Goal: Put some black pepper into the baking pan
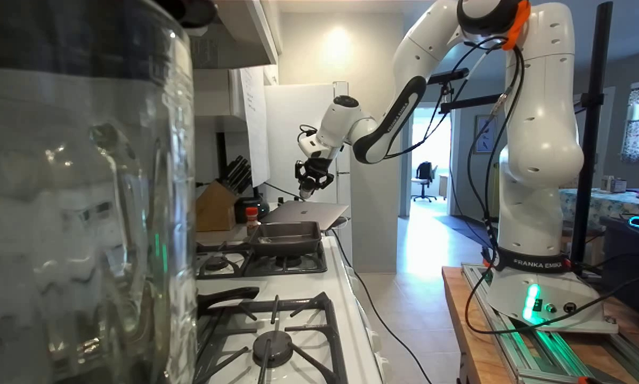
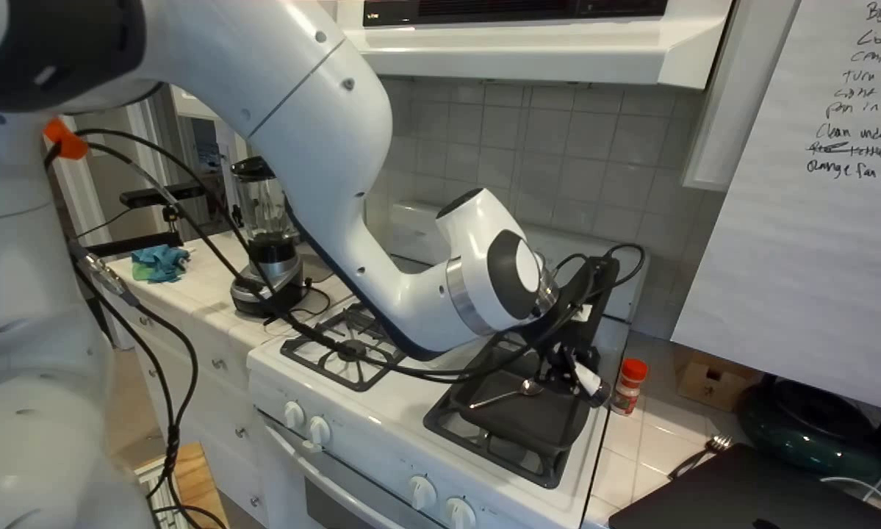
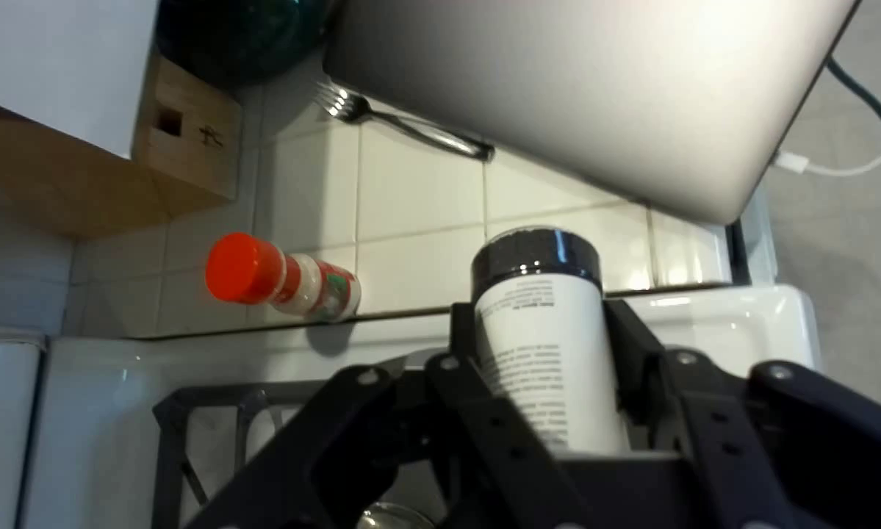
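Black-capped spice jar (image 3: 547, 360), presumably pepper, clasped by the gripper (image 3: 541, 323) — fingers part-closed against both sides — cap end slanting downward above an edge of the baking pan (image 2: 528, 424). Pouring this far out would likely spill past the pan onto the tiled countertop (image 3: 418, 191); shaking might twist the round jar.

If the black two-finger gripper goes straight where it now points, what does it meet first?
Probably the white tiled counter; depth is unclear, so perhaps the white stove's edge instead. The black-capped white cylindrical container it holds would touch first.
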